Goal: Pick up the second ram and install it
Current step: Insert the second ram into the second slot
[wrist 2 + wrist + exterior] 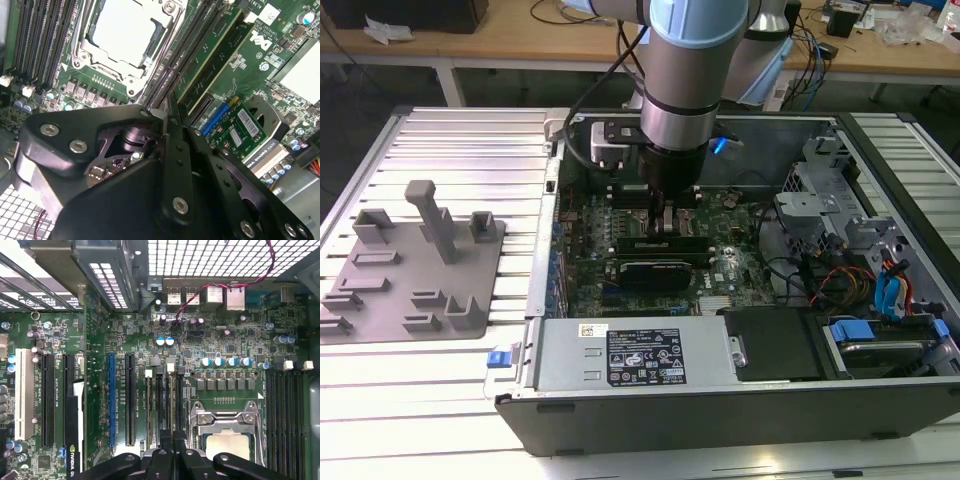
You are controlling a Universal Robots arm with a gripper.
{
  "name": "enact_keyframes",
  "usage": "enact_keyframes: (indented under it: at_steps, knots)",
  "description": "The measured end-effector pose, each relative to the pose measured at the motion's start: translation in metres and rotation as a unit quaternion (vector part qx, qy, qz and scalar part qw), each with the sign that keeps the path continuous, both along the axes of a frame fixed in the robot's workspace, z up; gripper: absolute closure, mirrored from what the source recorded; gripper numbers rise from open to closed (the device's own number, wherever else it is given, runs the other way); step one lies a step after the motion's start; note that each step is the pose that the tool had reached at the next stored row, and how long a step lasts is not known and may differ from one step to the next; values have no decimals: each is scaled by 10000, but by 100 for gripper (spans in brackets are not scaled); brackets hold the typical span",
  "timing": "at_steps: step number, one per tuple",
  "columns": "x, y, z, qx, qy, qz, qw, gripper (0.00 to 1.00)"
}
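The gripper (665, 222) reaches down into the open computer case (720, 425), over the middle of the green motherboard (225, 340). In both wrist views its black, bolted metal fingers (175, 150) are drawn close together, pinching the second ram (172, 405). The ram shows edge-on as a thin pale strip, upright in a slot just beside the CPU socket (227, 432). That socket has a shiny steel frame around a dull silver plate. A blue card slot (111, 400) and long black ones lie further toward the board's edge. At the case's near wall a grey metal power supply (640, 355) carries a black-and-white printed label. Outside the case, on the ribbed table at the exterior view's left, sits a grey plastic fixture tray (415, 270).
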State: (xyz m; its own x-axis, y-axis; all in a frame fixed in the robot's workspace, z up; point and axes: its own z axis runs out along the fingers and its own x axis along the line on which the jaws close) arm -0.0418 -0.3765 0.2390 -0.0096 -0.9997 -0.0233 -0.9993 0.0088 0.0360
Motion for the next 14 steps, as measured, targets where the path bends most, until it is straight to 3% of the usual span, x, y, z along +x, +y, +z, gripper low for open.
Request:
enact_keyframes:
  at_steps: [14]
  knots:
    - [0,0,-31,0,1,0,10000,91]
